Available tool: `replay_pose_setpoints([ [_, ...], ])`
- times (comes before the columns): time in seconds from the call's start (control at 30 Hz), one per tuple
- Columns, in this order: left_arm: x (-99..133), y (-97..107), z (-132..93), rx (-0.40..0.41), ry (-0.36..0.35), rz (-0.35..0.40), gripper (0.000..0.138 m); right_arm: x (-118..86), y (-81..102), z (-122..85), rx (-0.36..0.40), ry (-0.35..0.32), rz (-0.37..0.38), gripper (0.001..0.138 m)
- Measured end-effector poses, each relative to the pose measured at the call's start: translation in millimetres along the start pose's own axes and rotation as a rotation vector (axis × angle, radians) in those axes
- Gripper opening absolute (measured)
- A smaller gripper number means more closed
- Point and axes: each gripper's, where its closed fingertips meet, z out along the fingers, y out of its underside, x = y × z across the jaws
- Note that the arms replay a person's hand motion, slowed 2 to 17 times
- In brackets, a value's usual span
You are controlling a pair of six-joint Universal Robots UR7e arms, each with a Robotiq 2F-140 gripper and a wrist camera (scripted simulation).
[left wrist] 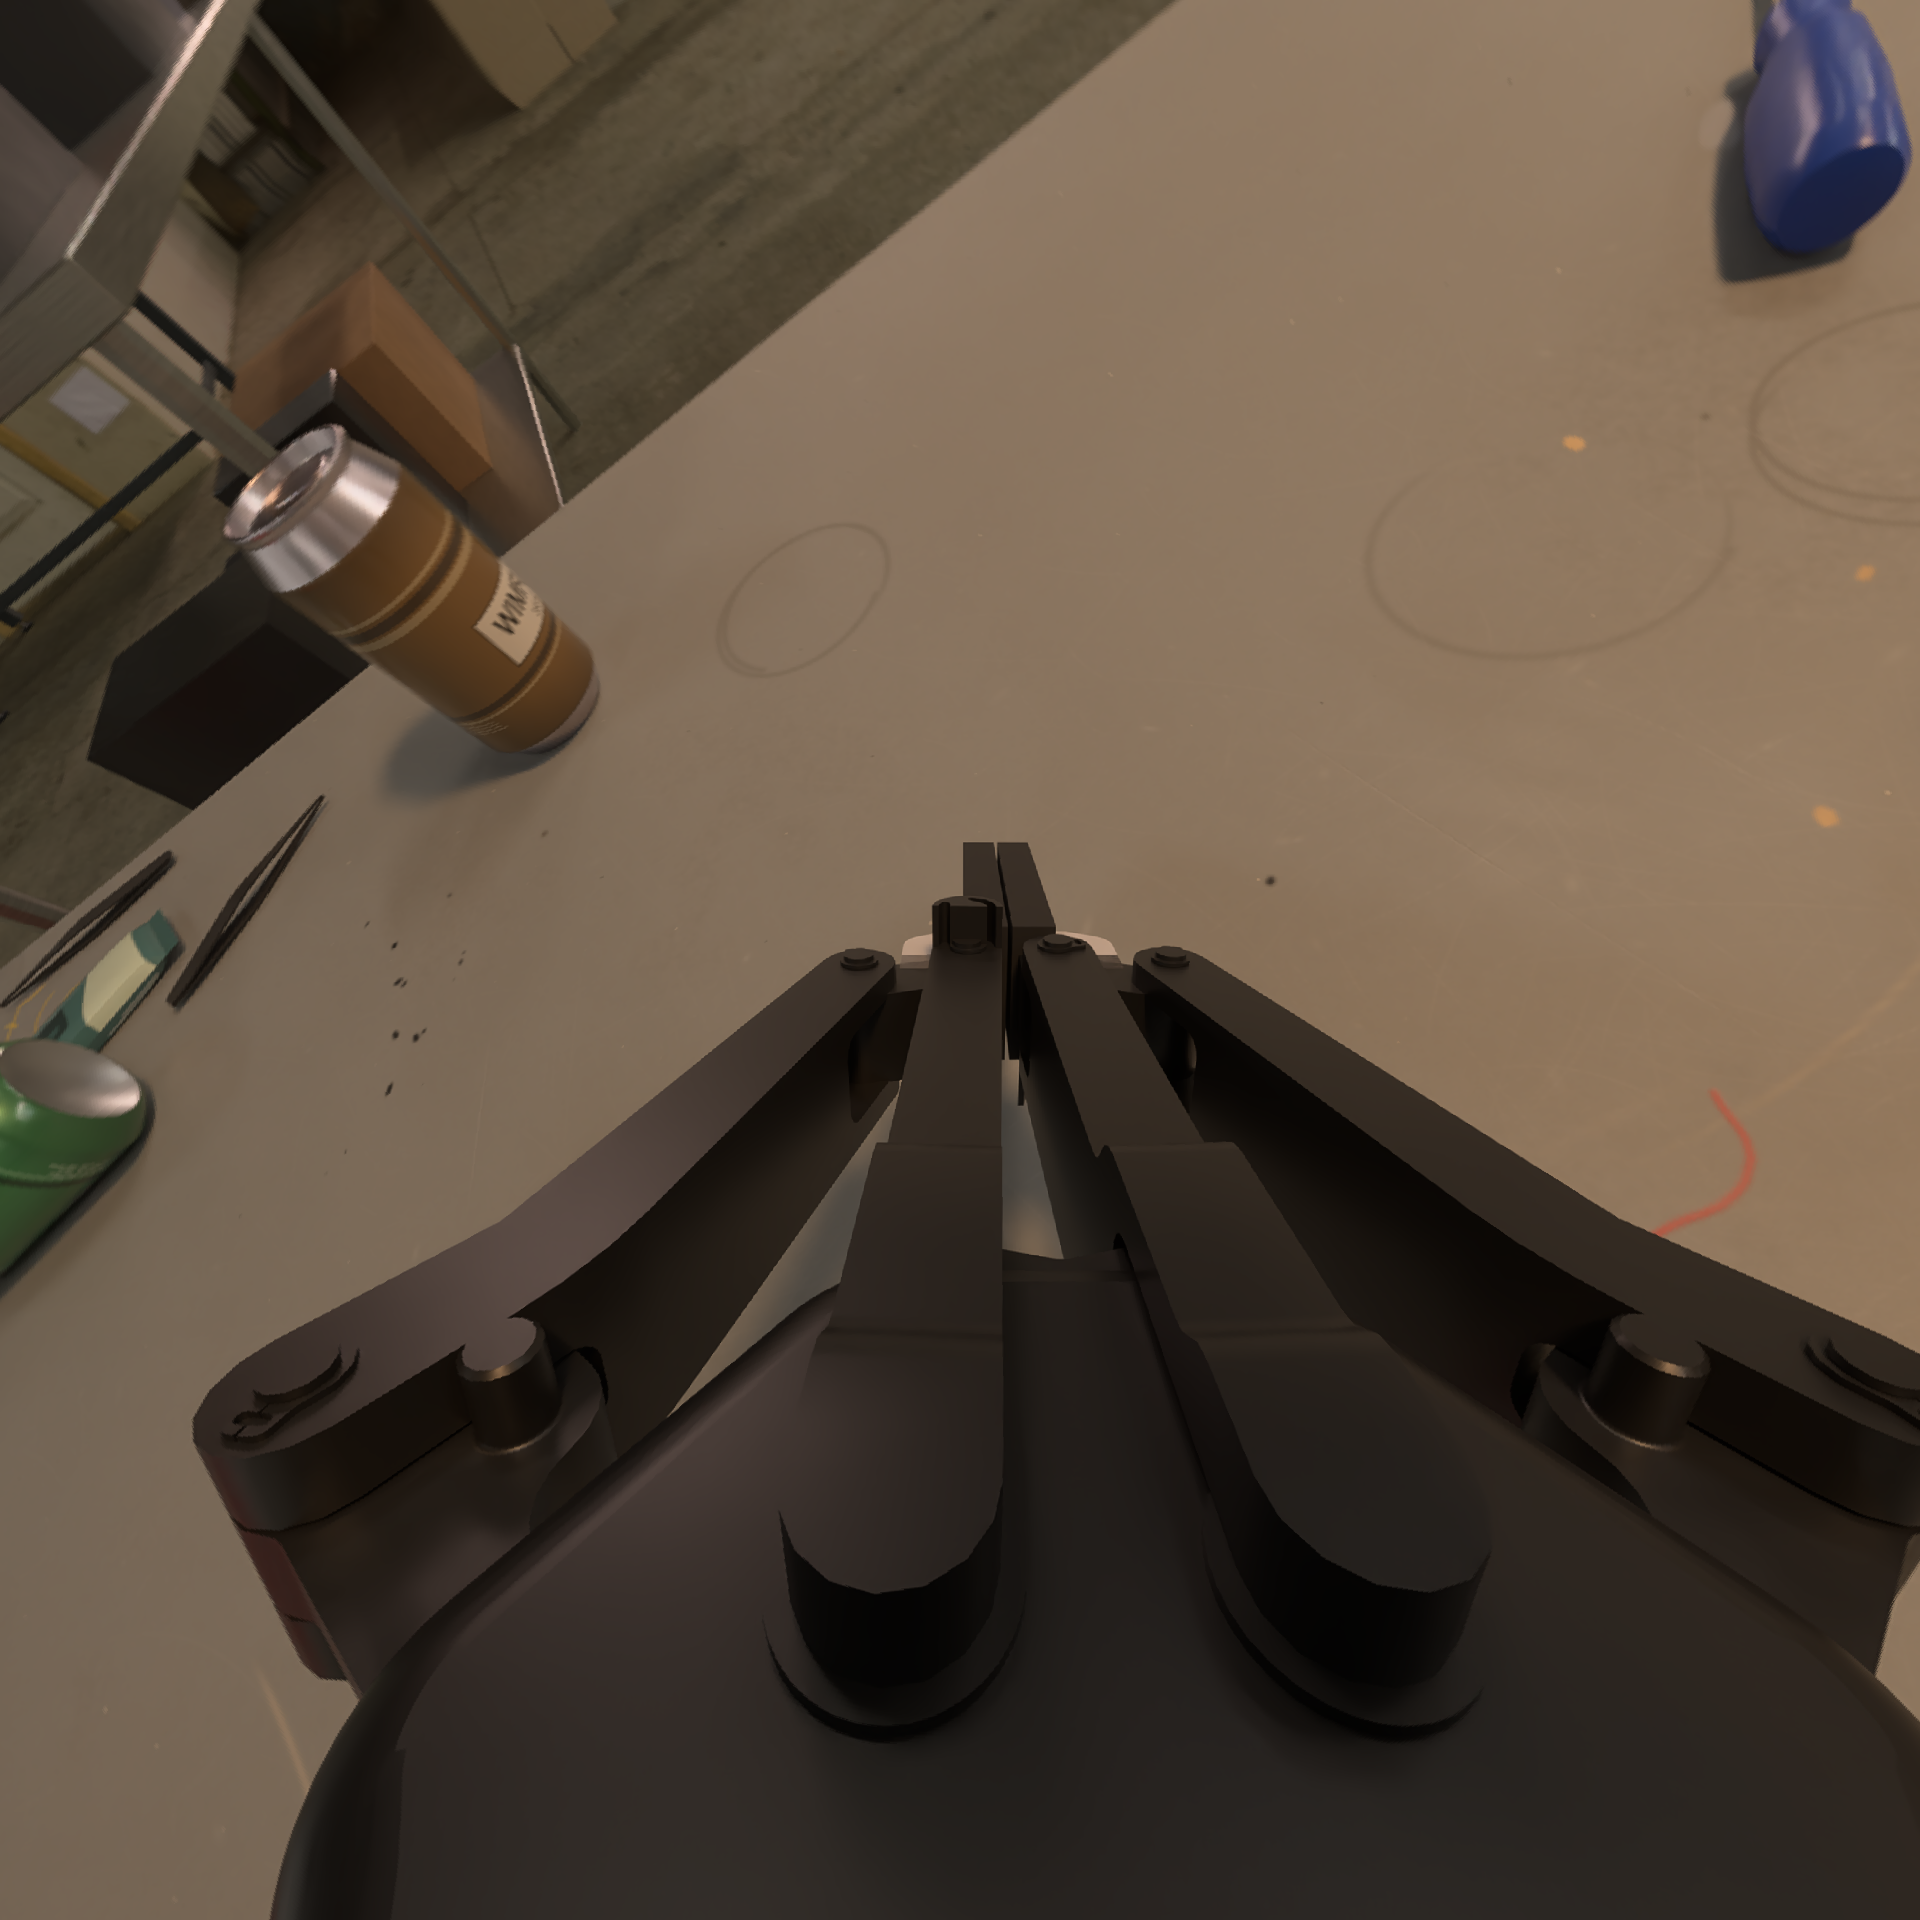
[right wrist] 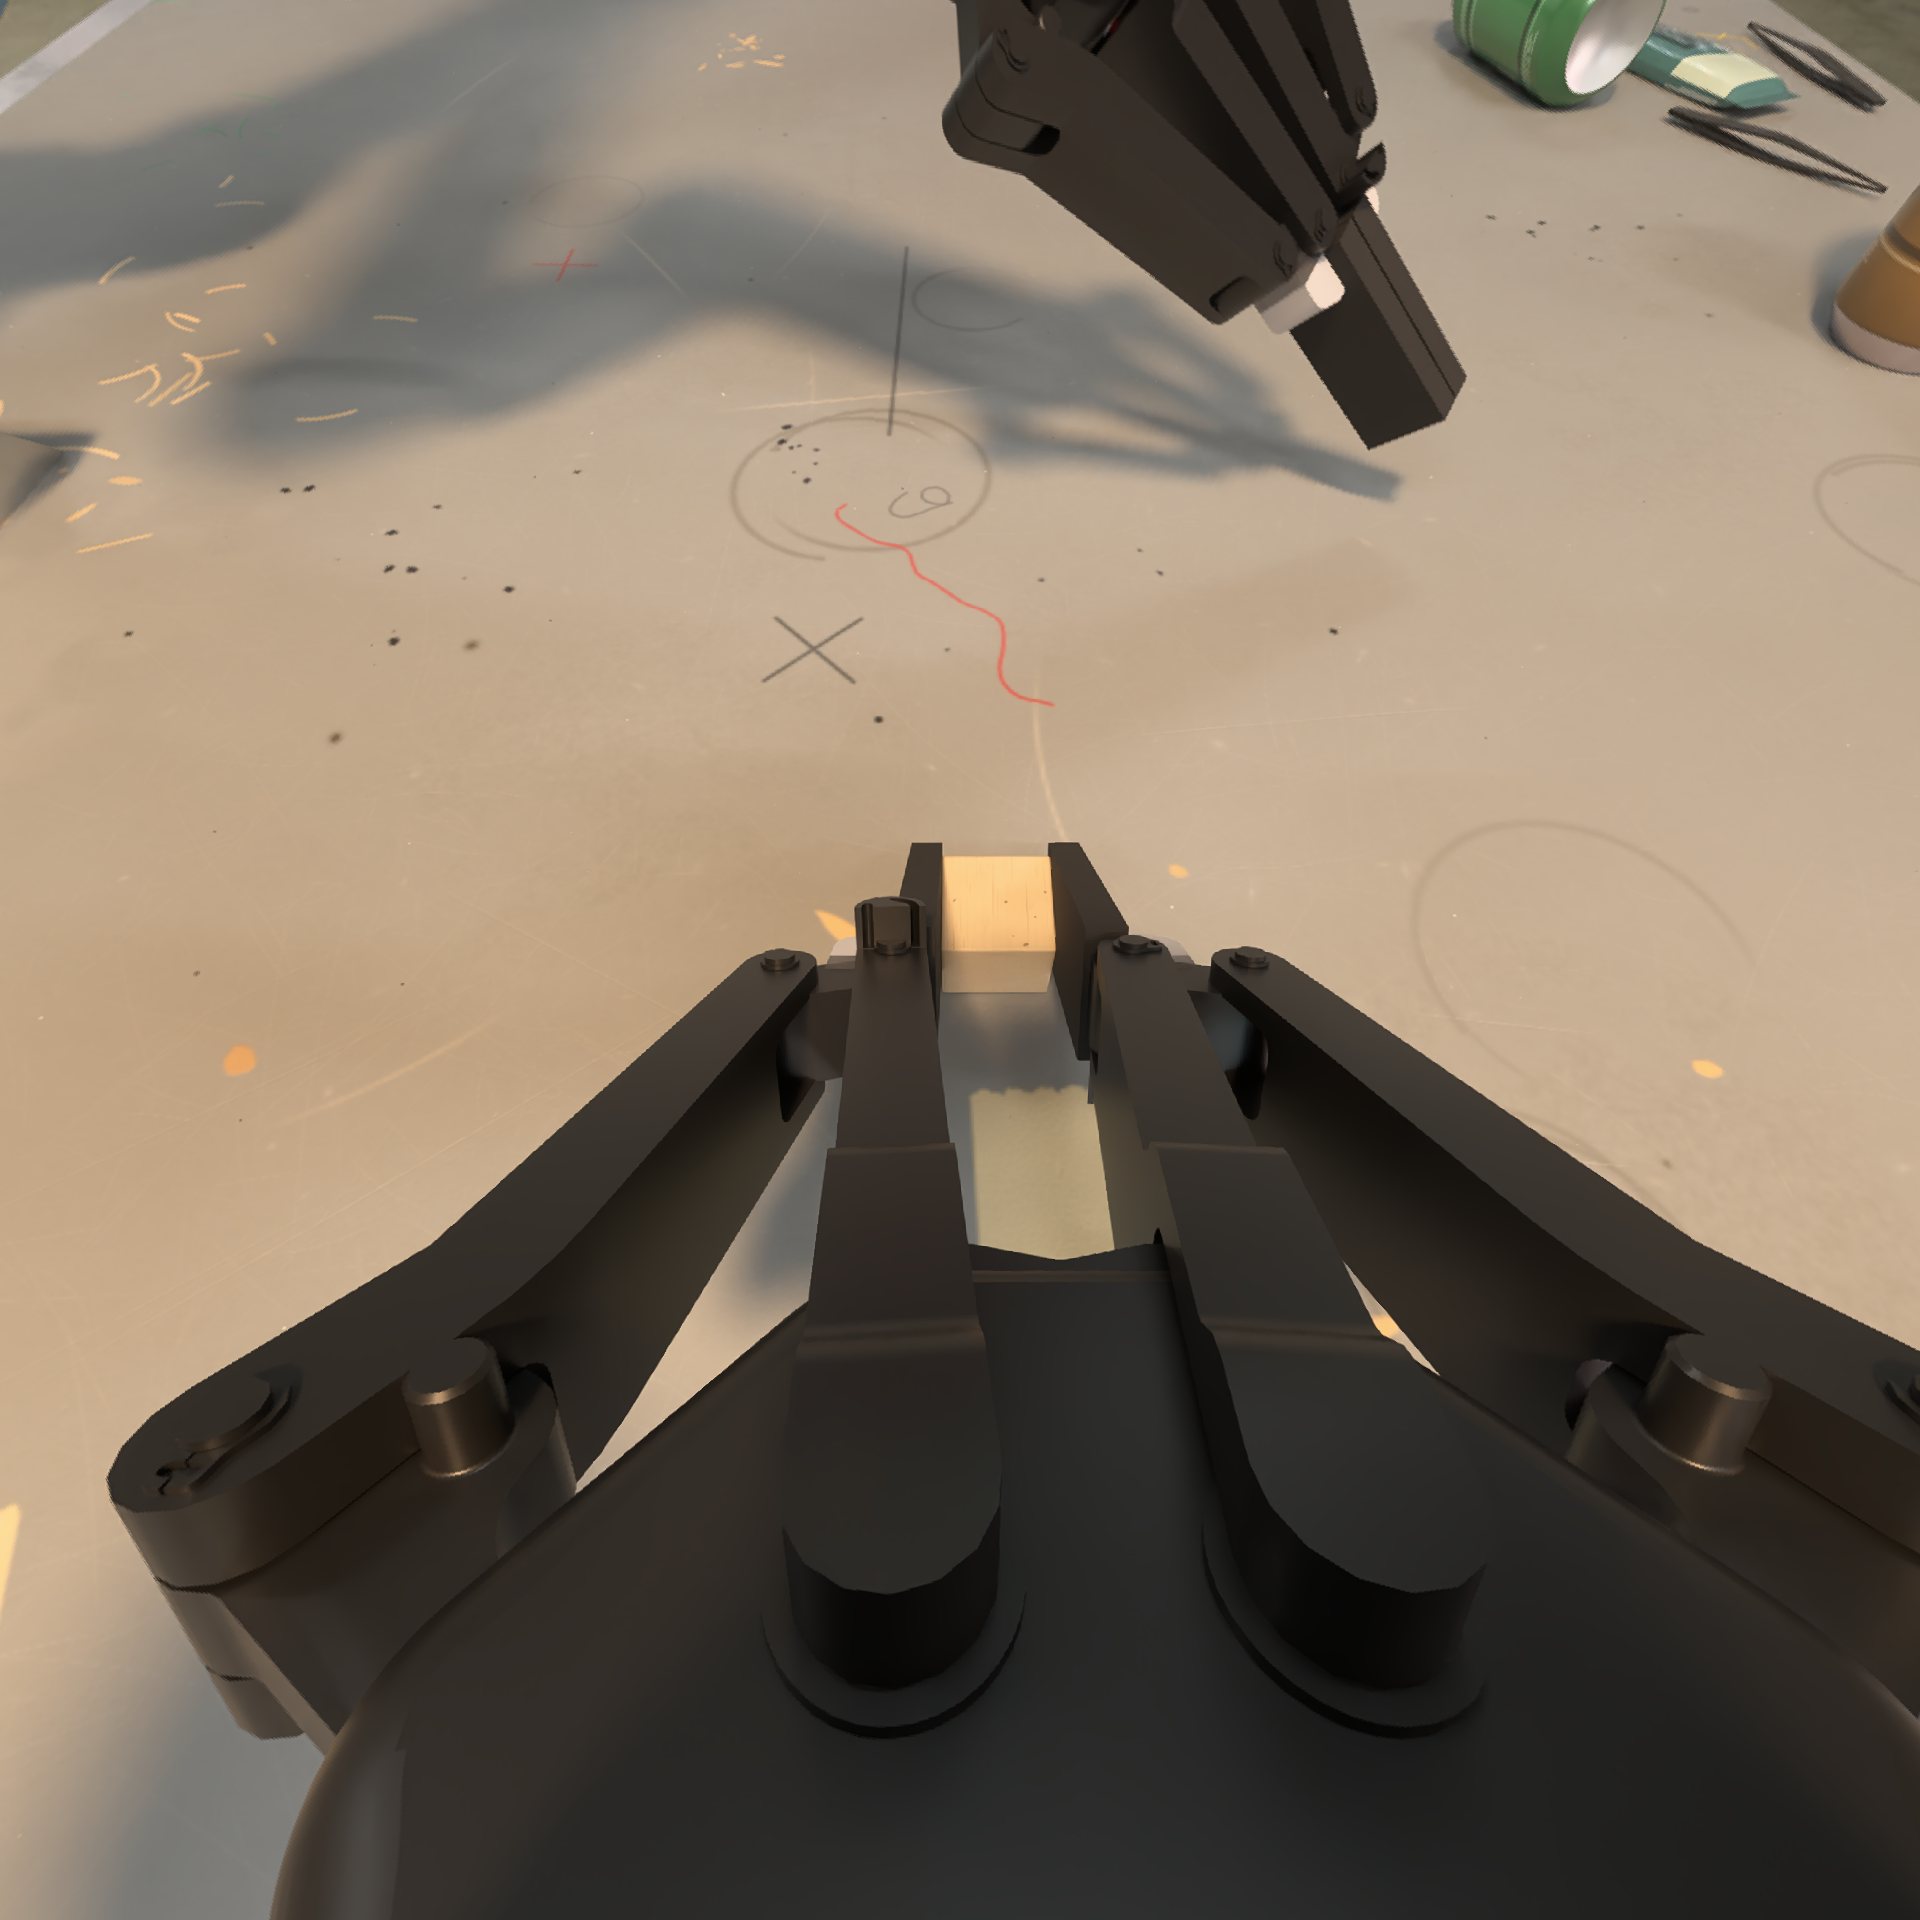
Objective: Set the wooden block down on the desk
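Note:
In the right wrist view my right gripper (right wrist: 997, 868) is shut on a pale wooden block (right wrist: 997, 914), which sits between the two fingertips above the grey desk (right wrist: 520, 831). I cannot tell if the block touches the desk. My left gripper (left wrist: 995, 862) is shut and empty, with its fingertips pressed together, above the desk (left wrist: 1247, 727). It also shows in the right wrist view (right wrist: 1397, 400), hanging over the desk at the top, just right of centre, well away from the block.
A brown can (left wrist: 416, 592) stands near the desk's left edge; it also shows in the right wrist view (right wrist: 1881, 301). A green can (left wrist: 52, 1143), two black tweezers (left wrist: 244, 904) and a teal packet (left wrist: 114, 982) lie beside it. A blue object (left wrist: 1818, 135) lies far right.

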Motion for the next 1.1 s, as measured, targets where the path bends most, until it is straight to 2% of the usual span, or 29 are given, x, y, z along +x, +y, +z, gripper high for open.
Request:
replay_pose_setpoints([
  [0.2, 15, 1, 12, -0.077, 0.047, 0.068, 0.001, 0, 0.0, 0, 0.000, 0.001, -0.002, 0.027],
  [0.4, 20, 3, 20, -0.129, 0.064, 0.065, 0.001, 0, 0.0, 0, 0.000, 0.001, 0.000, 0.027],
  [0.63, 27, -1, 21, -0.119, 0.081, 0.029, 0.001, 1, -0.1, 0, 0.000, 0.005, 0.007, 0.027],
  [1.1, 51, -11, 19, -0.058, 0.163, -0.062, 0.001, 3, 0.0, 0, 0.000, 0.004, 0.019, 0.027],
])
